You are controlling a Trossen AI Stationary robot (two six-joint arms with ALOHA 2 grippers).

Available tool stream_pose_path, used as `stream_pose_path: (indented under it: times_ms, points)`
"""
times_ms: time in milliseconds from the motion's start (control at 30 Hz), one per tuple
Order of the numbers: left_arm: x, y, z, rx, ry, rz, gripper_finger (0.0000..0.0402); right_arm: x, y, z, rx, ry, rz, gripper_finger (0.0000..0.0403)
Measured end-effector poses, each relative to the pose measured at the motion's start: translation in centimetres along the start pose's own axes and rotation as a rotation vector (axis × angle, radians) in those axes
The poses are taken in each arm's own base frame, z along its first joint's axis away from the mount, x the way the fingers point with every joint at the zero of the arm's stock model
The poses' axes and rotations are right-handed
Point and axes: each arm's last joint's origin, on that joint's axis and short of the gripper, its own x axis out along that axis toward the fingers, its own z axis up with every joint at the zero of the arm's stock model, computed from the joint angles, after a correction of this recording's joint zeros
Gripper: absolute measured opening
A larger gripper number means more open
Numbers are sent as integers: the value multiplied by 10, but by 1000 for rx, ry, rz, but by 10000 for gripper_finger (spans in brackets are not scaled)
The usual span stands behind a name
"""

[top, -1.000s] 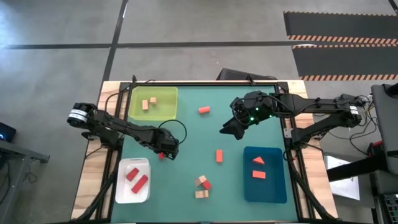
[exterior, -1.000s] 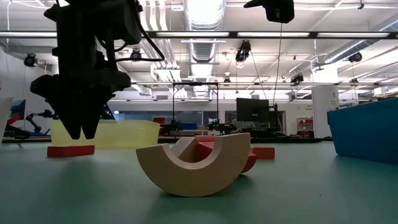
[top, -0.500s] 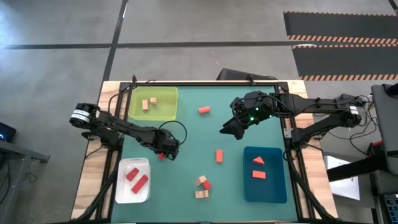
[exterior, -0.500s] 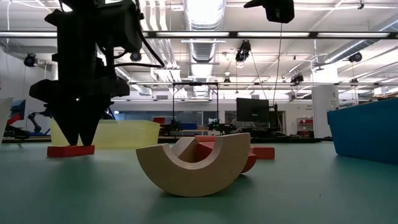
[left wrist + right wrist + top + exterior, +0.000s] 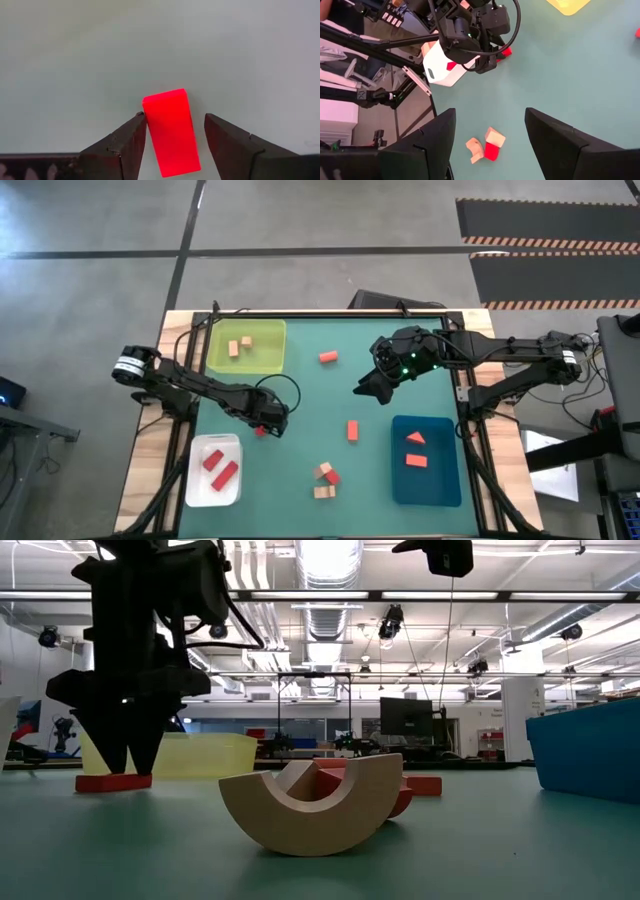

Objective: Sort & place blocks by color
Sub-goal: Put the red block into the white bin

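A deep red bar (image 5: 171, 132) lies flat on the green mat, left of the middle. My left gripper (image 5: 174, 119) points straight down over it, open, one finger on each long side; in the high view it (image 5: 265, 423) covers most of the bar (image 5: 259, 431). My right gripper (image 5: 370, 388) hangs open and raised over the far right of the mat, holding nothing. Two orange blocks (image 5: 328, 357) (image 5: 352, 430) lie loose on the mat. A tan and red cluster (image 5: 325, 478) sits near the front, with a tan arch (image 5: 312, 805) leaning on it. My left gripper comes down from above, its fingers across the red bar, which lies flat on the mat. One finger (image 5: 131, 137) stands right at the bar's long side (image 5: 146, 117); I cannot tell whether it touches. The other finger (image 5: 222, 137) is clear of it.
A yellow-green tray (image 5: 268, 332) at the far left holds two tan blocks. A white tray (image 5: 198, 483) at the near left holds two red blocks. A blue tray (image 5: 440, 485) at the near right holds two orange ones. Free mat lies between them.
My left gripper's fingers have spread a little wider over the red bar, which lies where it was. My right arm has kept still.
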Motion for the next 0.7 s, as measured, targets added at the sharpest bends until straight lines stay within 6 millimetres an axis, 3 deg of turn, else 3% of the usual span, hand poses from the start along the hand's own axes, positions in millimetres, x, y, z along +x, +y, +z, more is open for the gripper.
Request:
stream_pose_path:
  times_ms: [467,700]
  points:
    - [13,10,-4,-26,16,10,191,0,0,0,-6,0,0,228]
    - [13,9,-4,-29,25,-3,149,0,0,0,-6,0,0,228]
